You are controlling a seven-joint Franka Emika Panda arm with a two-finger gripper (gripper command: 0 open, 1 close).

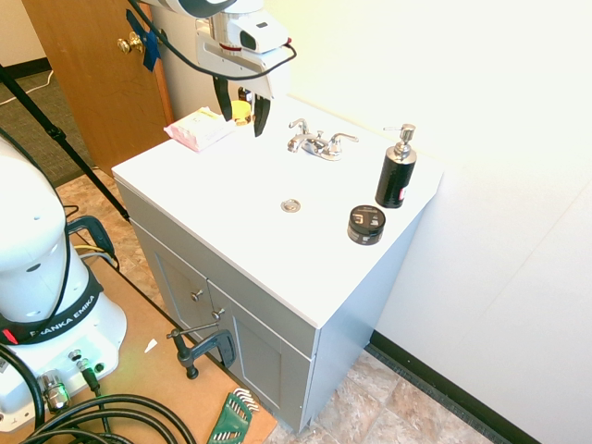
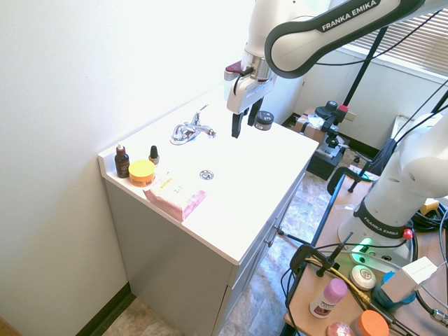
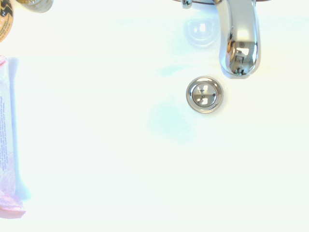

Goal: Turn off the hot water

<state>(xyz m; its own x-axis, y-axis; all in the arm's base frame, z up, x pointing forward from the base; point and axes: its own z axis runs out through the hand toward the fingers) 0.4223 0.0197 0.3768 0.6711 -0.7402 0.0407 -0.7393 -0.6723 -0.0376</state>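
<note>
1. Super bright all round; both outside views had walls almost blown out.
2. Wrist view was worse: the counter (image 3: 106,145) basically washed out white.
3. Nice glare on the chrome spout (image 3: 240,50), around one o'clock there.

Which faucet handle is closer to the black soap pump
The right-hand chrome lever, on the pump bottle's side; the left-hand lever is toward the pink pack.

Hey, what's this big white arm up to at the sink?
It's a robot arm meant to turn off the hot water, a lever on the chrome faucet. Its gripper hangs open above the countertop, holding nothing. Nearby sit a black soap pump bottle, a dark round jar and a pink packet.
</note>
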